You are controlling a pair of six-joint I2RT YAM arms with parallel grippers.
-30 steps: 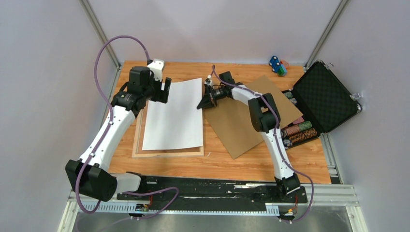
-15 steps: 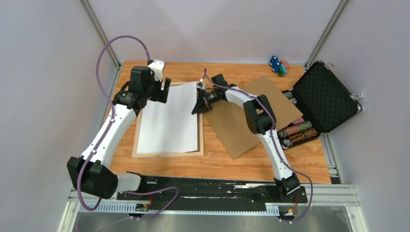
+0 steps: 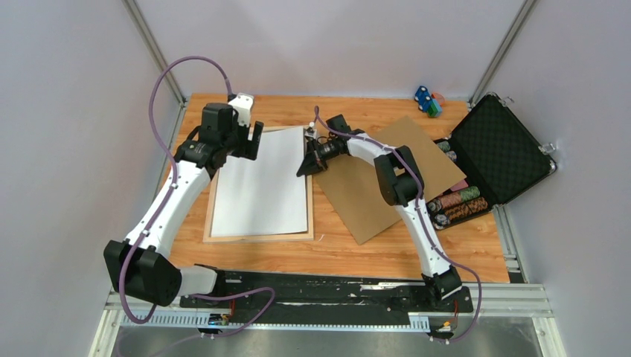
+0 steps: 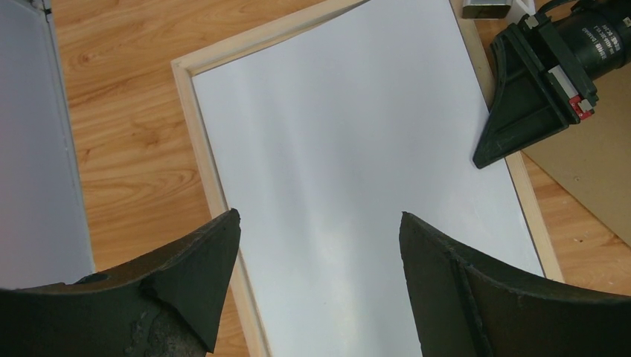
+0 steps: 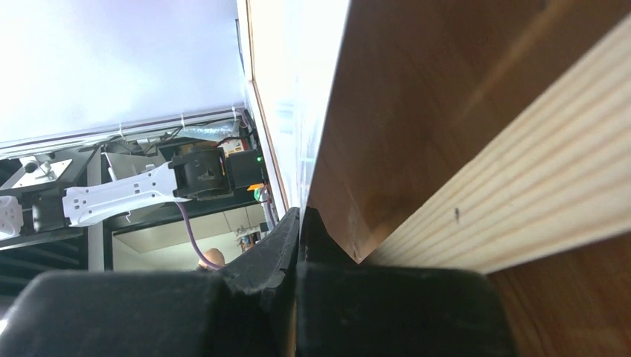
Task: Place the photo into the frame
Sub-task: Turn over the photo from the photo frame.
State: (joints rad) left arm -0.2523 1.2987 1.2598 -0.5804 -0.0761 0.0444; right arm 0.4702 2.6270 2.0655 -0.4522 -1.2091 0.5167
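Observation:
The photo (image 3: 260,182) lies face down, showing its plain white back, inside the pale wood frame (image 3: 257,237) at the table's left. In the left wrist view the photo (image 4: 357,171) fills the frame (image 4: 201,141) almost to its rim. My left gripper (image 3: 253,141) is open and empty above the photo's far left part, its fingers (image 4: 201,260) spread wide. My right gripper (image 3: 303,167) is at the photo's right edge, shut on the thin white sheet (image 5: 305,89), low beside the frame's wooden rim (image 5: 484,171). The printed side is hidden.
A brown backing board (image 3: 379,178) lies right of the frame, under my right arm. An open black case (image 3: 498,149) with poker chips (image 3: 457,201) stands at the right edge. A small toy car (image 3: 426,99) sits at the back right.
My right gripper has carried the photo left and lowered it from a tilted, overhanging position down into the frame. My left gripper has shifted only slightly.

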